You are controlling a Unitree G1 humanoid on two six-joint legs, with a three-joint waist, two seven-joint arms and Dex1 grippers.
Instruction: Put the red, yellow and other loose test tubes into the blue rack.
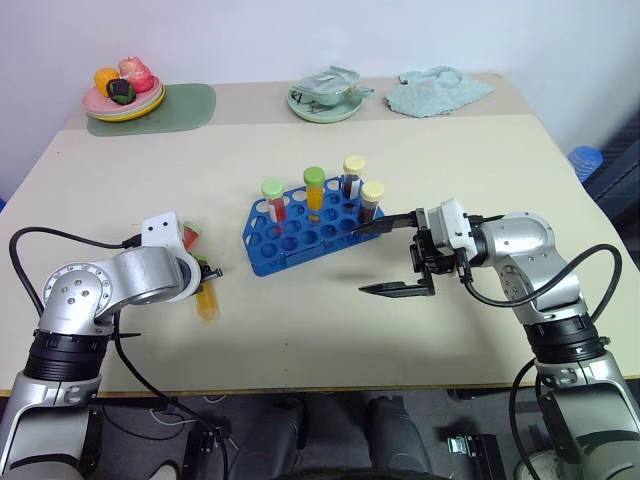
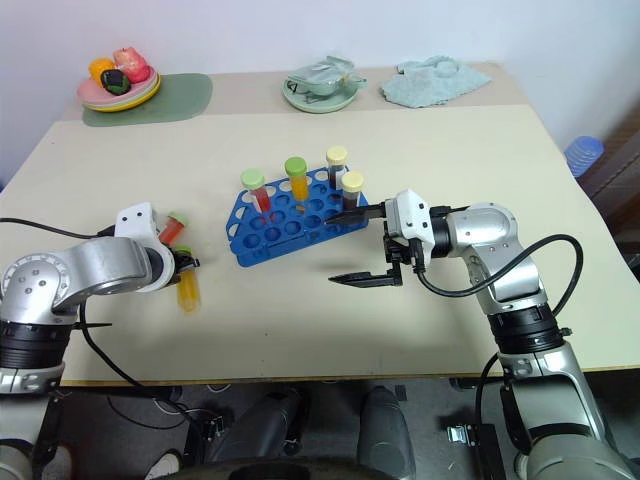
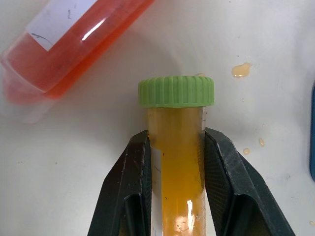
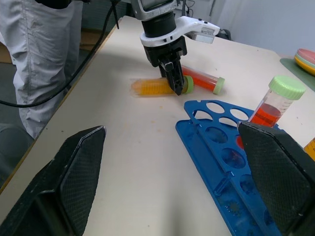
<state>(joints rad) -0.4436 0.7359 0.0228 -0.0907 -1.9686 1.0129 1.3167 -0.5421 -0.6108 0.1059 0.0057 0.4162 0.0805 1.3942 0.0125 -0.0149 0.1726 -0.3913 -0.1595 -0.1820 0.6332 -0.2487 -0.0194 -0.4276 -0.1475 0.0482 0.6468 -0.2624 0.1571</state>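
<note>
A yellow test tube (image 3: 179, 196) with a green cap lies flat on the table at the left, and my left gripper (image 3: 175, 142) is shut on it just below the cap. Beside it lies a red test tube (image 3: 74, 44), also seen from across the table (image 4: 199, 78). The blue rack (image 1: 290, 245) stands mid-table with several capped tubes upright in its back holes. My right gripper (image 1: 360, 258) hovers open at the rack's right end, nothing between its fingers (image 4: 74, 172).
A plate (image 1: 100, 105) of toy fruit sits on a green mat (image 1: 190, 105) at the back left. Farther right along the back are a bowl (image 1: 300, 105) holding a crumpled wrapper and a pale cloth (image 1: 435, 90). Small yellow drops (image 3: 241, 70) spot the table near the held tube.
</note>
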